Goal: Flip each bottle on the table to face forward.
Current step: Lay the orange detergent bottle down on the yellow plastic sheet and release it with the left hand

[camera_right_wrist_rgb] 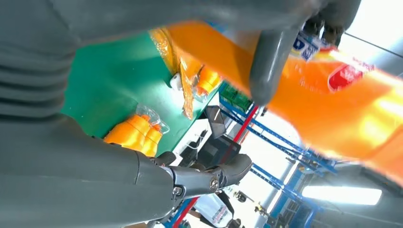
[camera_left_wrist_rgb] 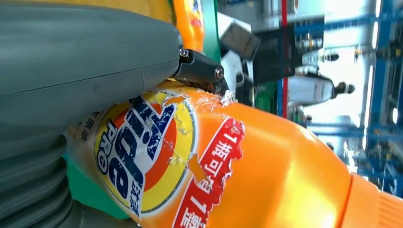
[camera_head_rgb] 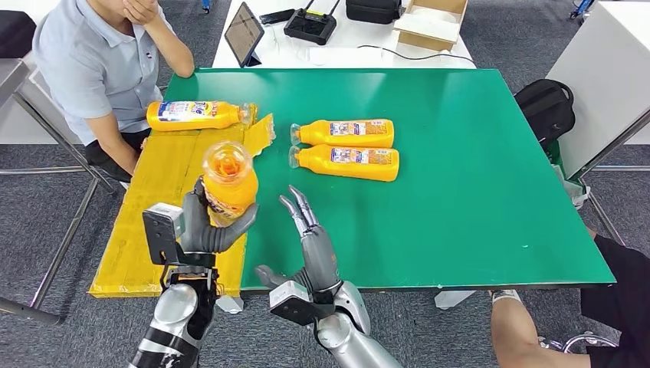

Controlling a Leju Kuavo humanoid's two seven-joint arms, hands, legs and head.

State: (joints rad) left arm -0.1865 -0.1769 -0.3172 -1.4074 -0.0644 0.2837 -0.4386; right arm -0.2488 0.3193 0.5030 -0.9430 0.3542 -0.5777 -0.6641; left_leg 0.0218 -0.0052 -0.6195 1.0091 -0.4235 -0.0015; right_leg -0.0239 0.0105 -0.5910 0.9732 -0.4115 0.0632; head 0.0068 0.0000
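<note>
Four orange bottles were in play: one raised in the left hand (camera_head_rgb: 201, 230), three lying on their sides. The held bottle (camera_head_rgb: 228, 182) stood clear above the yellow board (camera_head_rgb: 153, 230) at the green tabletop (camera_head_rgb: 475, 192), its torn label showing at the wrist. The right hand (camera_head_rgb: 310, 238) hovered beside it, fingers spread, holding nothing. Judging by this, a mid-air flip was under way; next it would need turning and setting down label-forward on the yellow board.
</note>
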